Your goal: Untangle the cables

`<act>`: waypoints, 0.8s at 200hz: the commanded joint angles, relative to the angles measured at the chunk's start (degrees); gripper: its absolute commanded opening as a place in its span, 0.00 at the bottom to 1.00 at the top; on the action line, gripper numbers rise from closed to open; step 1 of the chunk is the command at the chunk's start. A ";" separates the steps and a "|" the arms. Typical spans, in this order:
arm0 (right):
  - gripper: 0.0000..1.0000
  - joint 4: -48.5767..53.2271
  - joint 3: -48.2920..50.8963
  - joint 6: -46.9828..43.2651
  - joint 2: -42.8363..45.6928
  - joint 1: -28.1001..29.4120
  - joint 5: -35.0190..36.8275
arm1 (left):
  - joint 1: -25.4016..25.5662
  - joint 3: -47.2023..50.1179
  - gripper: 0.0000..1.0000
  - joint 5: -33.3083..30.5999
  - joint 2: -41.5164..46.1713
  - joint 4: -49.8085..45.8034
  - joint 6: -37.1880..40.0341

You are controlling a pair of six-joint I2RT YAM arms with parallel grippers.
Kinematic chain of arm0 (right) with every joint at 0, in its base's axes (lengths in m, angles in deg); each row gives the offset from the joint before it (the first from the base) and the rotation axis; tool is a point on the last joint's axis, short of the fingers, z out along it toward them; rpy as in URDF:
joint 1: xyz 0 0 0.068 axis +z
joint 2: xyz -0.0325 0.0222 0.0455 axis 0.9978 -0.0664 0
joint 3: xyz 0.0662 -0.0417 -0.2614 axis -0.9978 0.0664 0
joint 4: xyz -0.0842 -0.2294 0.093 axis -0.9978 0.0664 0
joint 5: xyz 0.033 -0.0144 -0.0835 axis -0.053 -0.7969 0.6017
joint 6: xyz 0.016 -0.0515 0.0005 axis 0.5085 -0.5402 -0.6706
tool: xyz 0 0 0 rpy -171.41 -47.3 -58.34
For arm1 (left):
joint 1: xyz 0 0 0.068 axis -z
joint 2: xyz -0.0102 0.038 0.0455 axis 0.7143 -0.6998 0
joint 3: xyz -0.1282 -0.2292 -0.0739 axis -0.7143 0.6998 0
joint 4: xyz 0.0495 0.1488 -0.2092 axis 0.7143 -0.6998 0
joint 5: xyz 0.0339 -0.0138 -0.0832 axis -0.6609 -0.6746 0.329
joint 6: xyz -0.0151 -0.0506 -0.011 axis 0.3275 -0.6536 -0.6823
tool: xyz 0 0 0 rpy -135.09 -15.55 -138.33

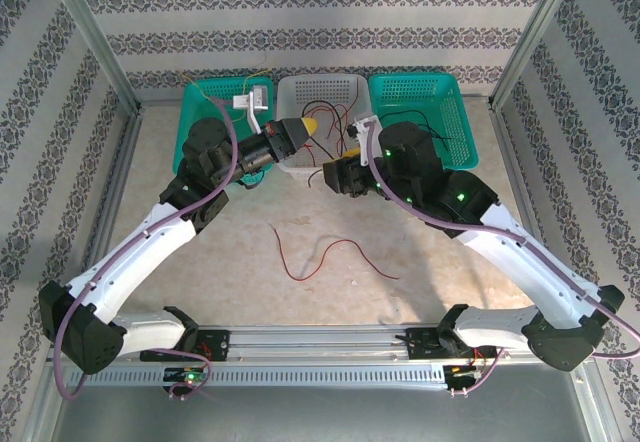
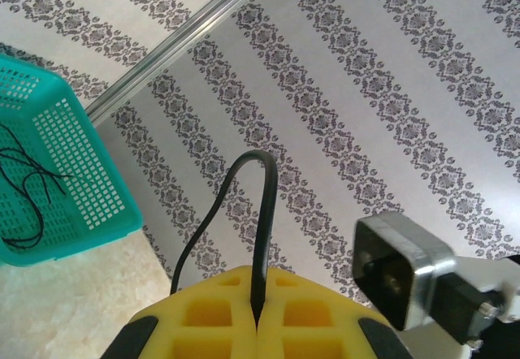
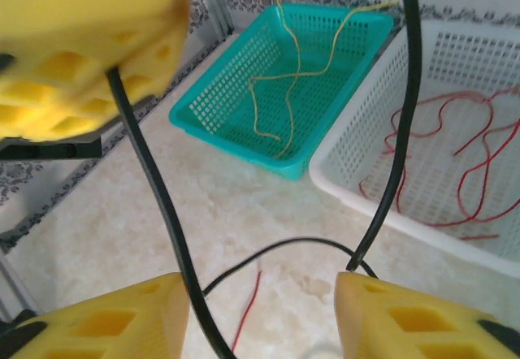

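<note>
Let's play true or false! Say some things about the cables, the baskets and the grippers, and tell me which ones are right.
1. The left gripper pinches a black cable. True.
2. The right gripper is shut tight. False: its fingers stand wide apart.
3. Red cables lie in the white basket. True.
4. The yellow cable is in the white basket. False: it is in a teal basket.
5. A loose red cable lies on the table. True.
</note>
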 commanded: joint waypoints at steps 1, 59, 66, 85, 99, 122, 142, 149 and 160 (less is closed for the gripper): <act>0.39 -0.05 -0.18 -0.27 0.40 0.43 -1.24 | -0.85 -1.91 0.00 1.29 0.45 1.60 1.50; 0.00 -3.15 4.62 4.92 2.70 0.69 -2.26 | -1.06 0.82 0.00 -3.61 3.58 3.74 6.05; 0.00 -3.75 5.52 6.27 3.14 0.70 -2.19 | -1.07 1.90 0.00 -4.28 4.22 5.34 6.40; 0.00 -4.64 7.40 9.65 3.81 0.69 -2.45 | -1.08 4.78 0.10 -5.08 5.35 9.24 7.01; 0.00 -4.25 8.17 11.65 4.07 0.69 -2.41 | -1.06 5.17 0.37 -5.55 5.39 7.32 8.21; 0.00 -2.78 8.72 12.96 5.15 0.54 -0.76 | -1.08 4.65 0.57 -6.74 5.63 0.06 11.66; 0.00 0.64 6.74 13.62 5.49 -1.29 0.51 | -1.08 6.41 0.67 -8.67 7.60 -4.02 14.28; 0.00 1.58 6.11 13.98 5.59 -2.41 0.45 | -1.08 7.46 0.69 -9.74 8.63 -5.46 15.07; 0.00 2.43 5.37 14.45 5.91 -4.59 -0.21 | -1.04 8.79 0.70 -11.35 10.10 -8.14 16.41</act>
